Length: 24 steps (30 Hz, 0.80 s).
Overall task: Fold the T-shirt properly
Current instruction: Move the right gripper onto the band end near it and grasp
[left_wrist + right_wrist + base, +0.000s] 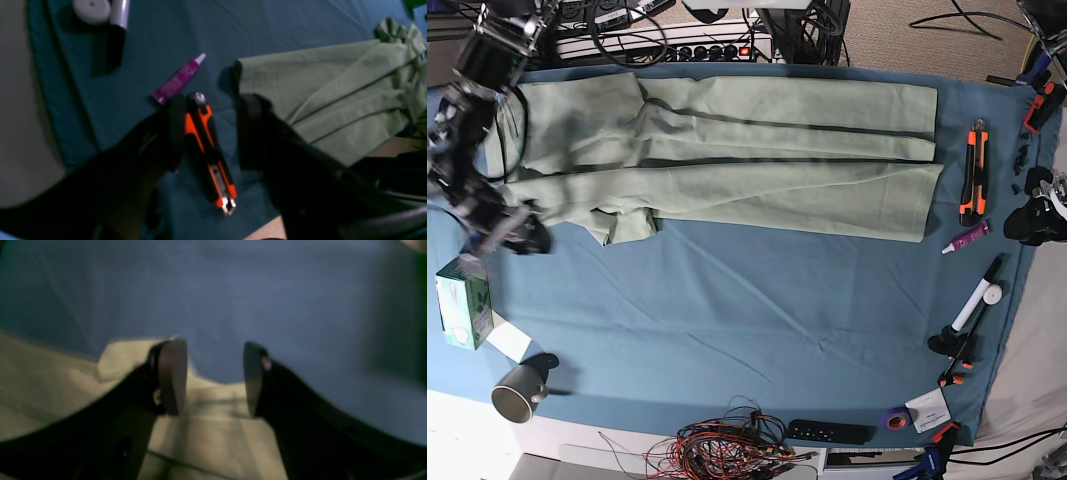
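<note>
The pale green T-shirt [727,160] lies flat along the far half of the blue-teal cloth [747,310], folded lengthwise into a long band. A sleeve flap sticks out at its front left. My right gripper [517,232] is at the shirt's left end; in the right wrist view it [211,373] is open over the shirt's edge [206,426], with nothing between the fingers. My left gripper [1034,218] is off the table's right edge. In the left wrist view it [211,113] is open above an orange knife, and the shirt's end [333,100] lies to its right.
An orange utility knife [973,172], a purple tube [965,238] and a white marker [977,297] lie along the right side. A tissue box [460,305] and a mug [519,392] sit at front left. A wire tangle [727,445] and a remote [830,432] lie at the front edge.
</note>
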Available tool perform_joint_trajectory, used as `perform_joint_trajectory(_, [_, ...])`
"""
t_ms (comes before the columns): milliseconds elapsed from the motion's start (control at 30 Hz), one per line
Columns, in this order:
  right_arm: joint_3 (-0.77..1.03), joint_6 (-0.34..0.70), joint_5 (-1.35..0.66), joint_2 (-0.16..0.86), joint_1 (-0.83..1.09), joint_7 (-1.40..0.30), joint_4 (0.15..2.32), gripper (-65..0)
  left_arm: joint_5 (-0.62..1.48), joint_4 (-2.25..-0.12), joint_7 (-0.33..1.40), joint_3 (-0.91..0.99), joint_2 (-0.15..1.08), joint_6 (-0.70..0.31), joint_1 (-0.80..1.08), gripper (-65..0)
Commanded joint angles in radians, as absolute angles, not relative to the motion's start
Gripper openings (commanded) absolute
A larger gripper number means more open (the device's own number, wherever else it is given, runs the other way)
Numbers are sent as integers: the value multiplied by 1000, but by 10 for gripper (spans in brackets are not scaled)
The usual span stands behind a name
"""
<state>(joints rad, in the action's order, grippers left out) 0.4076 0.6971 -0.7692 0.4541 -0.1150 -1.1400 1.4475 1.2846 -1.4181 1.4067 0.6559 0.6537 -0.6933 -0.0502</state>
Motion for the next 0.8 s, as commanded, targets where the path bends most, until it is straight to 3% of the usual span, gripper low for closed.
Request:
perform_joint_trajectory(0, [371,698,-767,473,-150,-1109,1464,-374,1309,-1432,1396,664,679,-698,-64,-390])
perform_joint_trajectory(200, [179,698,-593,474,-191,-1118,1464,-326,1294,-1432,1396,664,679,-698,-46,-390])
perform_joint_trajectory(567, [169,698,-545,476,-180,-1145,1464,-333,1295,-1432,1396,664,678,-698,-25,-390])
perform_joint_trajectory(633, [169,698,-545,476,-176,-1150,1464,-380,1295,-1432,1396,664,679,-698,-25,-390])
perform_joint_trajectory(767, [169,698,-547,476,-175,-1151,1464,-539,1295,-1432,1396,664,679,-698,-25,-390])
